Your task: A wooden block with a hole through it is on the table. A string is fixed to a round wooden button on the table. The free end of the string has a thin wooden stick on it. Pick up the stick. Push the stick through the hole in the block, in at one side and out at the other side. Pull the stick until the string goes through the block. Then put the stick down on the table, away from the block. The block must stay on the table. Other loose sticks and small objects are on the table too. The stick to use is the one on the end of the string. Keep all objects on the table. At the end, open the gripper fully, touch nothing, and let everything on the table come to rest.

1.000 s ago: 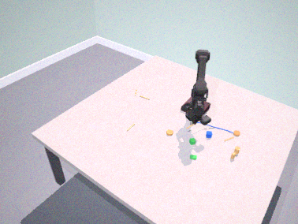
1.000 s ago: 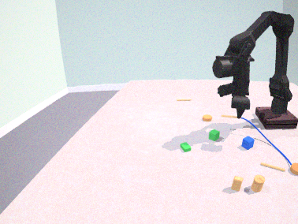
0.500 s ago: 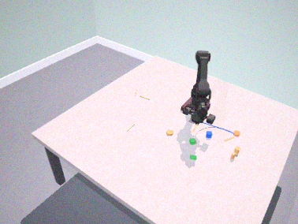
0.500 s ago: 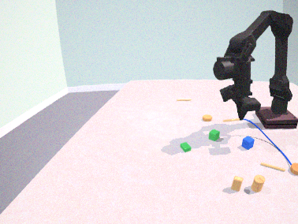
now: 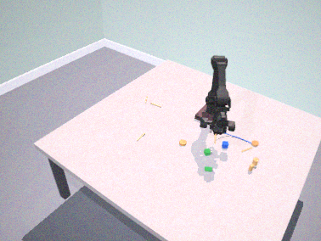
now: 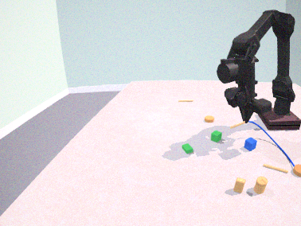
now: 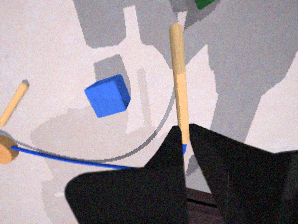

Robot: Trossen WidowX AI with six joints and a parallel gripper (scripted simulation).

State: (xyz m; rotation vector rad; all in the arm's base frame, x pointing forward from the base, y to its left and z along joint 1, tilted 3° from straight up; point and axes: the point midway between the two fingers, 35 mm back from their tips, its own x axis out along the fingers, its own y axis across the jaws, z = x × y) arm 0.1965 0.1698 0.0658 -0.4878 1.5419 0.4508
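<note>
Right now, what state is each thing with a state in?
hand: shut on the stick
stick: held, lifted off the table
string: slack, curving from stick to button
button: flat on table
loose stick: lying flat, untouched

Wrist view: gripper (image 7: 186, 150) fingers have the stick's (image 7: 178, 80) lower end and the string's (image 7: 70, 161) attachment showing between them. Left edge is cutting off the button (image 7: 6, 149); top edge is cropping a green cube (image 7: 206, 3). Top view: the block's (image 5: 254, 163) hole is reading too small to tell.
</note>
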